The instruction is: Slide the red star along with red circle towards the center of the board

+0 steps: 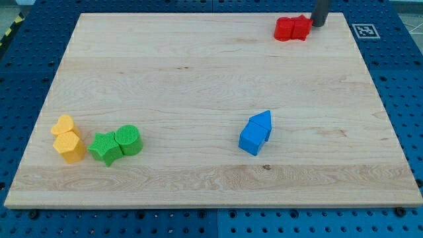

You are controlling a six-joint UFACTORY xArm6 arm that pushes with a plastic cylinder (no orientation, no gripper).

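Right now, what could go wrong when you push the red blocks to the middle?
Two things, maybe. My tip sits at the right edge of the red pair, so only one block gets pushed directly and the other may slip away. Also, they start near the board's top edge, so a crooked push might send one off.

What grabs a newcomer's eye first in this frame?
The two red blocks touching at the view's top right, with my tip right beside them. Then the blue pair right of center, and the yellow and green clusters at bottom left.
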